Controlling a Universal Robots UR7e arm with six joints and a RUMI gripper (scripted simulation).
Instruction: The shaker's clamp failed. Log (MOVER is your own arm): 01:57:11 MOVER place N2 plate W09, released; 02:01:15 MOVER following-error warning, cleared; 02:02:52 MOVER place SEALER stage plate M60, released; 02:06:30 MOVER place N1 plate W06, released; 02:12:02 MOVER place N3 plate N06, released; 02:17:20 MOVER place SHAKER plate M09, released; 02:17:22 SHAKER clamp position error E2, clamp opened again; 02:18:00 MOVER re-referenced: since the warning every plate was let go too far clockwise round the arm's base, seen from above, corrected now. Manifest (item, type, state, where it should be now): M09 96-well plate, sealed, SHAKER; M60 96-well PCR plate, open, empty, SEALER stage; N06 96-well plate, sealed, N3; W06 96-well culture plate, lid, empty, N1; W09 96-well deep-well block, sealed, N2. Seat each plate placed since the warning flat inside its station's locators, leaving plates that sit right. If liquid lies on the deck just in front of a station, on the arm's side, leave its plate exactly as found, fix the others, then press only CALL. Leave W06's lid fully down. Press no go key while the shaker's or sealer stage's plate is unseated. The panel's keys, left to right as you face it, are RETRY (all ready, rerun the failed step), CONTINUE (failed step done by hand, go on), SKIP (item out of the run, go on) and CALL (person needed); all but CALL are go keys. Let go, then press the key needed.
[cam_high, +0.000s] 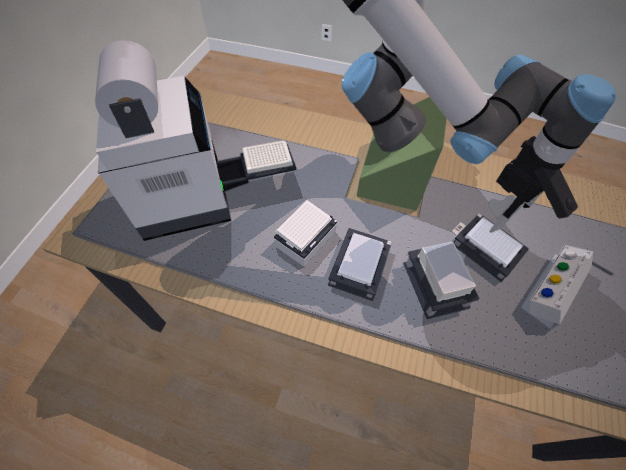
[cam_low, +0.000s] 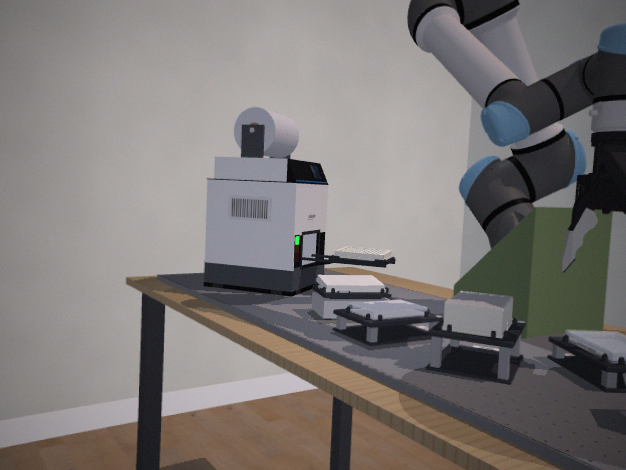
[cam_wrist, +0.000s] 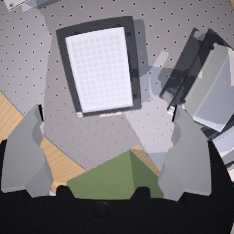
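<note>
The gripper (cam_wrist: 107, 150) hangs with jaws wide and holding nothing above the sealed plate (cam_high: 493, 241) in the rightmost nest (cam_high: 514, 266), with open air between them. The deep-well block (cam_high: 446, 270) stands just beside that nest, the key panel (cam_high: 556, 284) on the other side near the tabletop (cam_high: 303, 323) end. The exterior view cuts this nest off at the frame edge.

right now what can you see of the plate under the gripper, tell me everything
The plate is white and flat, its top marked with a fine grid of wells. It lies on a black nest, shifted toward one long side, so more black frame shows on the other. The open gripper hangs above, apart from it. A taller block sits on the neighbouring nest.
</note>
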